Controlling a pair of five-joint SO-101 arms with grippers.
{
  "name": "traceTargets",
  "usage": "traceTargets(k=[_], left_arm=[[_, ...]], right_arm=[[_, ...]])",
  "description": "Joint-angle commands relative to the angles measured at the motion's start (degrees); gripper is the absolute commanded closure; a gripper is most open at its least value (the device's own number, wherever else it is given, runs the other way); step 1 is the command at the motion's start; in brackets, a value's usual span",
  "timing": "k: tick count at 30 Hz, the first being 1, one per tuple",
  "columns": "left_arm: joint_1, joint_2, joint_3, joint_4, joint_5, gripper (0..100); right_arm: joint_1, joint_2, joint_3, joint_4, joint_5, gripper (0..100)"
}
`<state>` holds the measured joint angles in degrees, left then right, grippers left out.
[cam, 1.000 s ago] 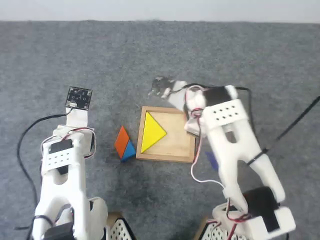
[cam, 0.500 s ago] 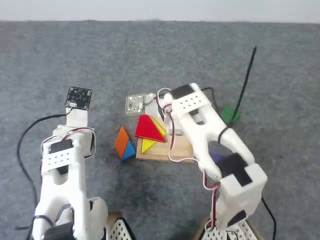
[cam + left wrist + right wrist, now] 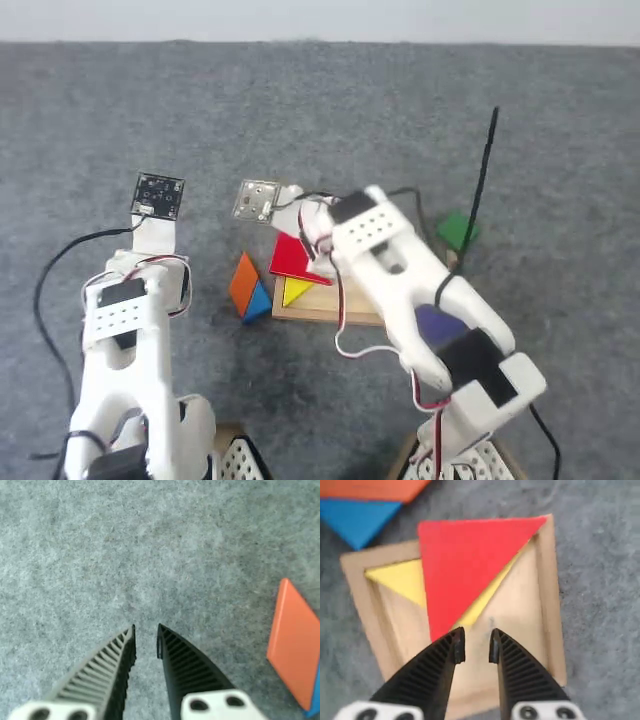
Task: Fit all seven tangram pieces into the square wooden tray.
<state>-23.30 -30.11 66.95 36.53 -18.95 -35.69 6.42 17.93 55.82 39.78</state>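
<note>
The square wooden tray (image 3: 320, 312) (image 3: 551, 590) lies mid-table. A yellow triangle (image 3: 292, 291) (image 3: 395, 577) rests inside it. A red triangle (image 3: 293, 257) (image 3: 465, 565) lies tilted over the yellow one, with one corner on the tray's rim. My right gripper (image 3: 474, 645) hovers over the tray at the red triangle's edge, its fingers almost together with nothing between them. An orange piece (image 3: 242, 280) (image 3: 295, 670) and a blue triangle (image 3: 258, 300) (image 3: 355, 522) lie just outside the tray. My left gripper (image 3: 146, 627) hangs over bare carpet beside the orange piece, with only a thin gap and nothing held.
A green piece (image 3: 458, 230) lies on the carpet beyond the tray's far side from the orange piece. A purple piece (image 3: 437, 322) shows partly under the right arm. A black cable (image 3: 482, 170) stands up near the green piece. Grey carpet covers the table.
The right arm swung from the tray's right side across it toward the left. The red triangle arrived with it and now lies over the yellow one. The left arm kept still.
</note>
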Motion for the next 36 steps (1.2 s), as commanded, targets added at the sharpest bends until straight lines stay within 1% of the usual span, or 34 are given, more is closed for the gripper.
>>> traceTargets(k=[1,3,5,11,17,21,24,31,33,36], left_arm=[[-0.18,-1.58,-0.13,-1.32,-0.7,93],[-0.18,-1.58,-0.13,-1.32,-0.7,93],[-0.18,-1.58,-0.13,-1.32,-0.7,93],[-0.18,-1.58,-0.13,-1.32,-0.7,93],[-0.18,-1.58,-0.13,-1.32,-0.7,93],[-0.18,-1.58,-0.13,-1.32,-0.7,93],[-0.18,-1.58,-0.13,-1.32,-0.7,93],[-0.18,-1.58,-0.13,-1.32,-0.7,93],[-0.18,-1.58,-0.13,-1.32,-0.7,93],[-0.18,-1.58,-0.13,-1.32,-0.7,93]], right_arm=[[-0.31,-5.14,3.87,-10.24,-9.85,92.2],[-0.75,-5.14,5.71,-12.79,-12.92,92.2],[-1.63,-5.23,6.24,-13.85,-14.07,92.3],[-5.23,-4.35,7.47,-15.08,-13.8,92.3],[-3.65,0.92,7.47,-19.91,-13.54,92.3],[-2.77,0.57,6.42,-16.57,-7.56,92.3],[-2.07,-2.51,6.15,-13.58,-5.36,92.3],[2.86,-11.91,6.33,-10.33,-6.24,92.3],[2.15,-13.32,7.3,-10.95,-9.14,92.3],[-2.07,-13.32,10.64,-14.73,-10.81,92.3]])
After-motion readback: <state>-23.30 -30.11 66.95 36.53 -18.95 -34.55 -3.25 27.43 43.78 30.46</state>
